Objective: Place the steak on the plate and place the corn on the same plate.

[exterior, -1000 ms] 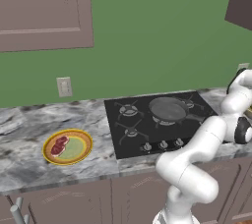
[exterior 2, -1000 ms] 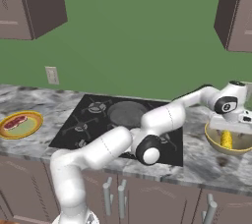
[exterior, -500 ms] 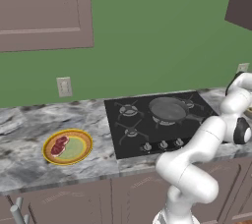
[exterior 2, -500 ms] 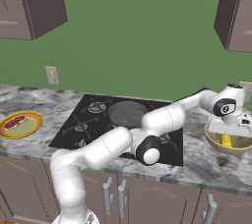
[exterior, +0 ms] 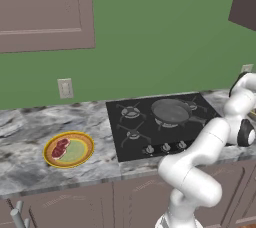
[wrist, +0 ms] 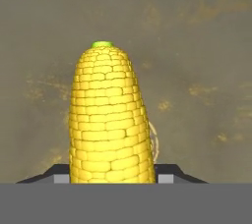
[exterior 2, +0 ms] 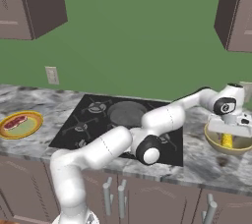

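steak (exterior: 61, 148): red, marbled, flat on plate's left side | plate (exterior: 80, 158): yellow rim, green centre, on counter | corn (wrist: 109, 120): yellow cob, green tip, in tan bowl (exterior 2: 214, 141)

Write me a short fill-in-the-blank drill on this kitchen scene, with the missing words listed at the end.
1. The steak lies on the ____ with the yellow-orange rim.
2. The gripper has its jaws shut on the ____.
3. The corn sits inside a tan ____ at the counter's right end.
4. The grey round pan rests on the black ____.

Missing words: plate; corn; bowl; stove
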{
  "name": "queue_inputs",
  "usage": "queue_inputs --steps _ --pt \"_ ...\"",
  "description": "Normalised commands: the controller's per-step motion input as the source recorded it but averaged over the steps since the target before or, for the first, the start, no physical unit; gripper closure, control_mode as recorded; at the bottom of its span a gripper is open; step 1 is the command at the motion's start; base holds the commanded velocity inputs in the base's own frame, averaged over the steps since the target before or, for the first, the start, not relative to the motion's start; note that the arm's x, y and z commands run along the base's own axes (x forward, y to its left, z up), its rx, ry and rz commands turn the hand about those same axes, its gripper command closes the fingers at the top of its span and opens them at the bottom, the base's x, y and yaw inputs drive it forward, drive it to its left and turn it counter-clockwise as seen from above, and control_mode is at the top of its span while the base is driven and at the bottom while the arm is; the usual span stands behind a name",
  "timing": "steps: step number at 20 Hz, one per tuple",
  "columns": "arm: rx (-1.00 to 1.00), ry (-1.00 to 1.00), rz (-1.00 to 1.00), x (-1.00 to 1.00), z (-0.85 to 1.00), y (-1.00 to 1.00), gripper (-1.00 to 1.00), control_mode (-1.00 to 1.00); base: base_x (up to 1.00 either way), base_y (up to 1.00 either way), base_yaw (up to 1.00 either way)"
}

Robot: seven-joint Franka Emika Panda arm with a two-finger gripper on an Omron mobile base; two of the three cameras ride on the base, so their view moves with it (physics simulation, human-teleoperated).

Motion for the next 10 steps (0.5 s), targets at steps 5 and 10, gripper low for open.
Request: queue_inputs --steps 5,10 --pt "0.00 0.00 -0.03 0.00 0.61 0.00 1.00 -1.00 0.00 0.00 0.00" --pt "0.06 -0.10 -0.05 -0.30 0.53 0.06 1.00 -1.00 0.00 0.00 0.00"
